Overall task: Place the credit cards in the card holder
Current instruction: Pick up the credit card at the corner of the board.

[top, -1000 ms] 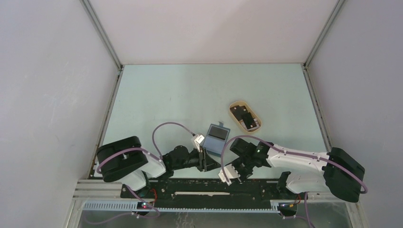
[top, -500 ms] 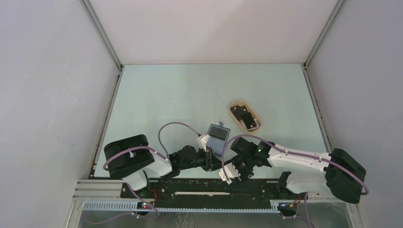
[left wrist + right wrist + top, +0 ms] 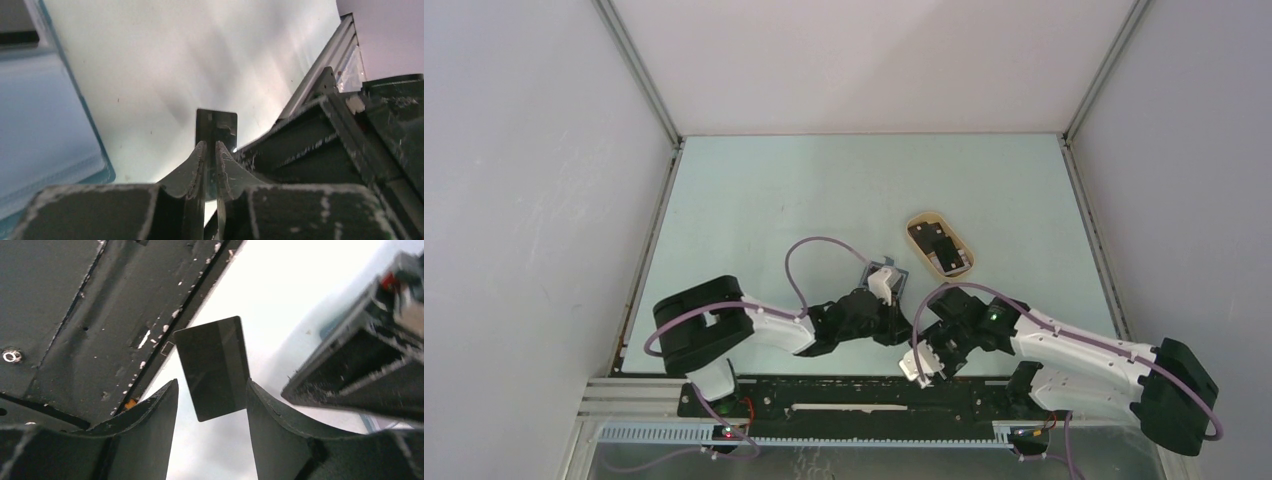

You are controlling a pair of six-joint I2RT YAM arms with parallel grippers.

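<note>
**A:** Any writing to read, starting at the left?

**B:** Nothing legible. The wallet [image 3: 45, 115] lies open on the table [image 3: 774, 200], with pale blue pockets inside a teal border (from above, the left arm covers most of it).

**A:** And the left claw?

**B:** The left claw [image 3: 210, 147] has its fingers almost together, with only a slit between them. A dark card [image 3: 216, 120] shows face-on just past the tips, to the right of the wallet. I see no pinch on it, and I cannot tell whether the tips touch it.

**A:** How does that card look?

**B:** It is thin and rectangular with rounded corners. Its face is glossy dark grey with a darker band along one long side, and any print is too faint to read. It sits by the table's near edge, beside the black base plate [image 3: 90, 315].

**A:** Right claw?

**B:** The right claw [image 3: 211, 382] stands wide, with one finger on each side of that card and clear of it on both sides. It holds nothing.

**A:** Further right?

**B:** A beige oval tray [image 3: 916, 222] sits near the wallet without touching it. It has more dark cards [image 3: 942, 250] in it.
</note>
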